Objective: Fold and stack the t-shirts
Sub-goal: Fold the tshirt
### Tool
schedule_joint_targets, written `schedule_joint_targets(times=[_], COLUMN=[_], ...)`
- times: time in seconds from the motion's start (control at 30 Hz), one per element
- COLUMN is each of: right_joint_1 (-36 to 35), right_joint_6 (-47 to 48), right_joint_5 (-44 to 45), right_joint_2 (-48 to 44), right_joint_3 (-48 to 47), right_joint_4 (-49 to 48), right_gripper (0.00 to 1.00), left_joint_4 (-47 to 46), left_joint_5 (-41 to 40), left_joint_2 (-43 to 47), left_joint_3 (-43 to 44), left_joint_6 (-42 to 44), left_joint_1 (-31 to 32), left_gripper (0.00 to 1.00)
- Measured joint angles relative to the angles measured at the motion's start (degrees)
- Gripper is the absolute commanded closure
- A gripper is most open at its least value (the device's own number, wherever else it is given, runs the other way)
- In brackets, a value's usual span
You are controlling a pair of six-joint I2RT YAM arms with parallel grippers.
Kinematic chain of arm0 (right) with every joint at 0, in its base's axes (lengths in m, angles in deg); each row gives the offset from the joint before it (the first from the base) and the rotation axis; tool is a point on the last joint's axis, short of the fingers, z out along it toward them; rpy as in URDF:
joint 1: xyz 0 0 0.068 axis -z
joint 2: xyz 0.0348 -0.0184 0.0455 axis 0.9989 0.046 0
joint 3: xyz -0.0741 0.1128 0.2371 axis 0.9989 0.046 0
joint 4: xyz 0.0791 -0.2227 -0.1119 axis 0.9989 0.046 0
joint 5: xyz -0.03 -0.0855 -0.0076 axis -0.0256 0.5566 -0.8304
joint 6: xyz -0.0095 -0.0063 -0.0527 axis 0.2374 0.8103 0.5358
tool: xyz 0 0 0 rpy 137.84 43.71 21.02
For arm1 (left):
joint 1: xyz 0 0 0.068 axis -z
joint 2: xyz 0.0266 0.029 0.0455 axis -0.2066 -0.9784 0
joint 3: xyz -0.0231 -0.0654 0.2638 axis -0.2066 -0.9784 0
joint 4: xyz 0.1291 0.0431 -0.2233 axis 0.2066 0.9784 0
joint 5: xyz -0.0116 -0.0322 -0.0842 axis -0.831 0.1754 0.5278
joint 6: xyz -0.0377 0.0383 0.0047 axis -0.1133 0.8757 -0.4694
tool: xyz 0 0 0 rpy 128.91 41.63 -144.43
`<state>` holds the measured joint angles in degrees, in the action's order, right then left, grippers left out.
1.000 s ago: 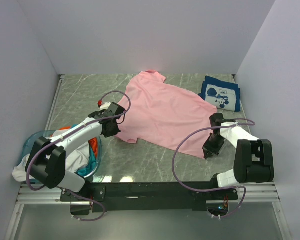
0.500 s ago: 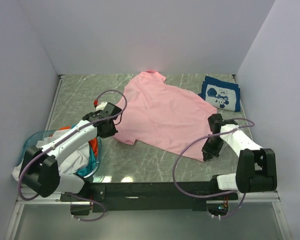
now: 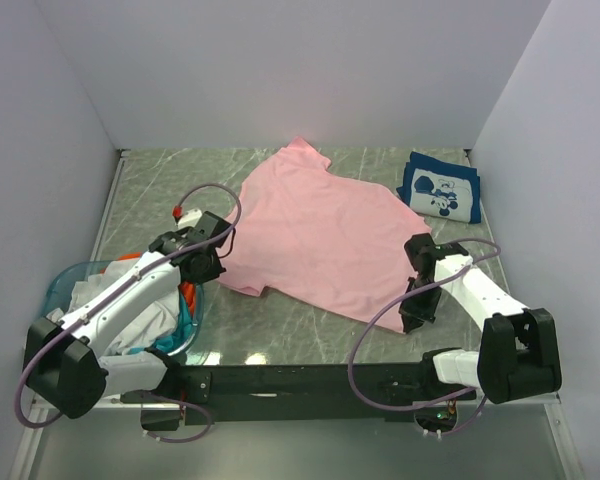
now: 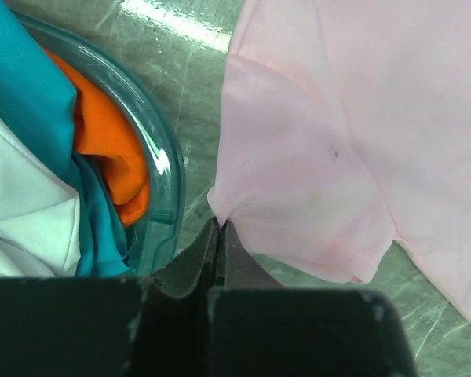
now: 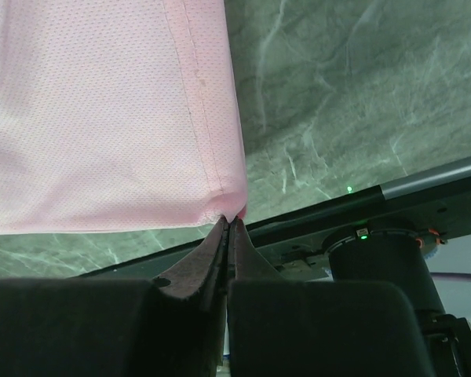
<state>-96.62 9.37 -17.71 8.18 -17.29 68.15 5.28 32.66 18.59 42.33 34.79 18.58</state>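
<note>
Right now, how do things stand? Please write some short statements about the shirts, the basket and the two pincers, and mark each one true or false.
1. The left pincer is shut on an edge of the pink shirt. True.
2. The right pincer is open and holds nothing. False: it is shut on a hem corner of the pink shirt.
3. The navy shirt lies folded at the far right of the table, apart from the pink shirt. True.
4. The basket is empty. False: it holds an orange shirt and a teal shirt, among others.
5. The pink shirt is folded in half. False: it lies spread out.
</note>
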Motion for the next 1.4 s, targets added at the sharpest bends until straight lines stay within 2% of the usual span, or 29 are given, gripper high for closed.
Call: schedule_joint_targets(times=[0.2,0.9,1.2,1.4], right_joint_1=[0.0,7.3,13.4,14.4], right_joint_6=[0.0,2.7,5.7,7.4], right_joint_5=[0.0,0.5,0.7,0.7], right_joint_2=[0.1,9.1,14.3,20.2], right_joint_3=[-1.0,-11.8,-16.4,-22.0], right_joint_4=[1.1,-0.2,-1.5,-2.8], right_gripper=[1.00,1.00,1.00,1.00], left_joint_4=[0.6,-6.3,-6.9,-8.9], left_joint_5=[-0.1,-0.6,-1.0,-0.5], left_joint_2=[-2.7,-30.5,-35.0,-38.9], left_joint_3=[3.1,35.2,40.5,45.1], left_joint_6=[1.4,14.7,16.7,18.6], left_joint_1=[0.5,0.5,-0.2,-1.2], left_gripper=[0.99,1.00,1.00,1.00])
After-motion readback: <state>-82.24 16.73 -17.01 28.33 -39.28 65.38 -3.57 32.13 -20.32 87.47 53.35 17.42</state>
